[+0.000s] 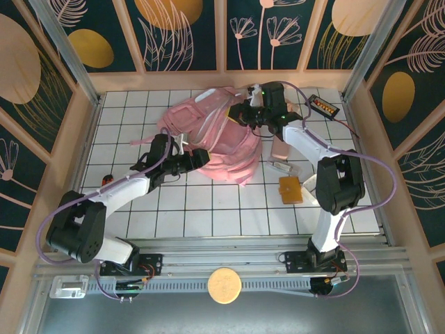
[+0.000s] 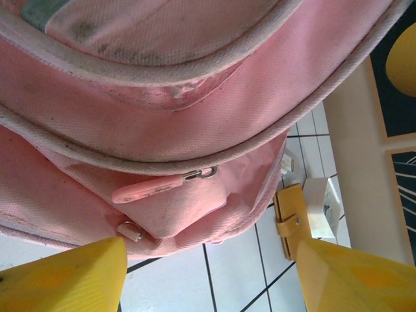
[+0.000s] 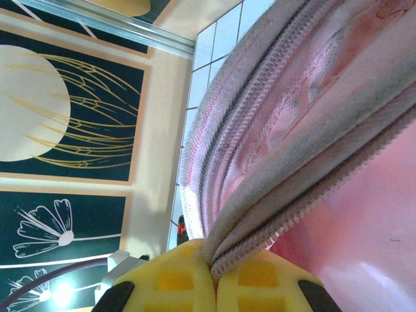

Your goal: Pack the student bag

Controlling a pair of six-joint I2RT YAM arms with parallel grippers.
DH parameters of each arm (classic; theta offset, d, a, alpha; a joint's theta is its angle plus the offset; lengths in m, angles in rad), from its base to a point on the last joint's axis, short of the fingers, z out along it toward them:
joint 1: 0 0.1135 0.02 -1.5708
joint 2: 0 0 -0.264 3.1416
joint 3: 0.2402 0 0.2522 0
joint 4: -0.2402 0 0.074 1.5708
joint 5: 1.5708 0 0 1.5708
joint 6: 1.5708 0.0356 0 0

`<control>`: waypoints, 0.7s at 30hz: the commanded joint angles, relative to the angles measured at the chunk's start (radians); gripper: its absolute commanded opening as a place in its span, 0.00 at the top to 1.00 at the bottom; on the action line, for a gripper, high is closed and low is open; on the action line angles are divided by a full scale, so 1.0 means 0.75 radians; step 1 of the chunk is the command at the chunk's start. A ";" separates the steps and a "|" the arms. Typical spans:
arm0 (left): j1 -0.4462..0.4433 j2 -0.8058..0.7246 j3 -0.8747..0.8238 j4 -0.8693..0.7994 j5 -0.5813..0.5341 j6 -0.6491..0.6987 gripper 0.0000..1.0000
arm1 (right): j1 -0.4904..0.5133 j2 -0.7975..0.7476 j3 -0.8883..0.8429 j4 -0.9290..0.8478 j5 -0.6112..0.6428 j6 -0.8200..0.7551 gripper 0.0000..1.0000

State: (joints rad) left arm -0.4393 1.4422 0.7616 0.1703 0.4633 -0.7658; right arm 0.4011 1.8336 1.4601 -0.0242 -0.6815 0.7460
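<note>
The student bag [image 1: 208,136], a big pale-pink backpack, lies on the white tiled table at centre back. My right gripper [image 1: 241,115] reaches over its top and, in the right wrist view, is shut [image 3: 214,276] on the bag's zipper edge [image 3: 279,195], the teeth and trim pinched between the yellow pads. My left gripper [image 1: 198,158] sits at the bag's near-left side. In the left wrist view it is open [image 2: 208,279], its yellow fingers [image 2: 65,276] wide apart over bare tile. The bag's front pocket [image 2: 182,214] and a pink zipper pull [image 2: 146,188] lie just beyond the fingertips.
To the right of the bag lie a yellow wallet [image 1: 290,188], a white box [image 1: 309,184], a pale pink pouch [image 1: 280,148] and a black device [image 1: 324,106] near the back right corner. A small red and black object [image 1: 106,179] sits at the left edge. A round cork disc [image 1: 224,285] rests on the near rail.
</note>
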 commanded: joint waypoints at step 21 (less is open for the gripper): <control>0.045 0.194 0.128 0.088 0.091 0.101 0.44 | 0.040 -0.071 0.030 0.043 -0.012 0.001 1.00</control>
State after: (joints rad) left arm -0.4110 1.5692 0.8265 0.1829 0.4915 -0.7097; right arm 0.4080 1.8259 1.4570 -0.0277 -0.6720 0.7460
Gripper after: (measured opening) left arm 0.562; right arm 0.052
